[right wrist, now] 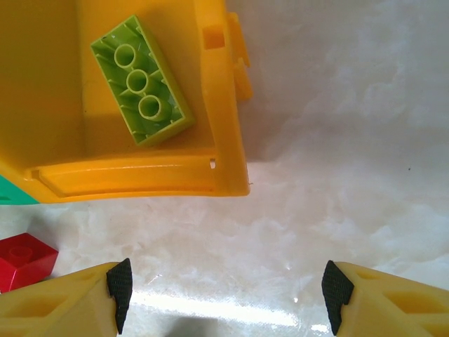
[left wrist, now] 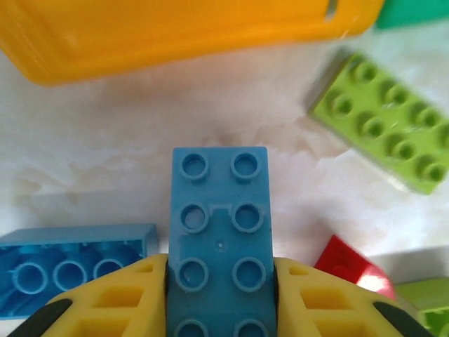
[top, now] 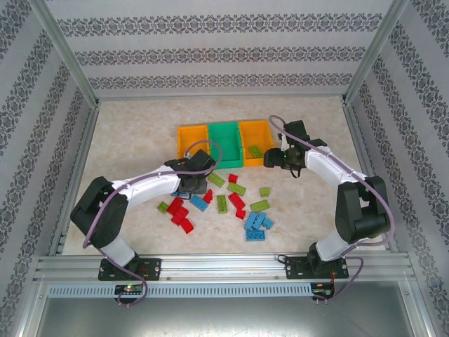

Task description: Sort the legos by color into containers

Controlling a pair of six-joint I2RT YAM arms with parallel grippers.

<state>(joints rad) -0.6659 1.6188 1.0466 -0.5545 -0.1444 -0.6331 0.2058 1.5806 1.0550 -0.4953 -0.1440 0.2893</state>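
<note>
Left hand point(left wrist: 221, 281) clenches a blue brick point(left wrist: 219, 210) — left bin point(left wrist: 175, 35) at 12 o'clock. Right hand point(right wrist: 228, 298) hangs released over the worktop point(right wrist: 337, 175) — a green brick point(right wrist: 142, 79) lies in the right bin point(right wrist: 226, 105) at 11 o'clock.

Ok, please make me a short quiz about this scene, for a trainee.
1. True or false: the left pincer is shut on a blue lego.
2. One green lego lies inside a bin. Which one? A left orange bin, B middle green bin, C right orange bin.
3. Fill in: the right pincer is ____ (open or shut).
Key: 1 true; 2 C; 3 open.
</note>
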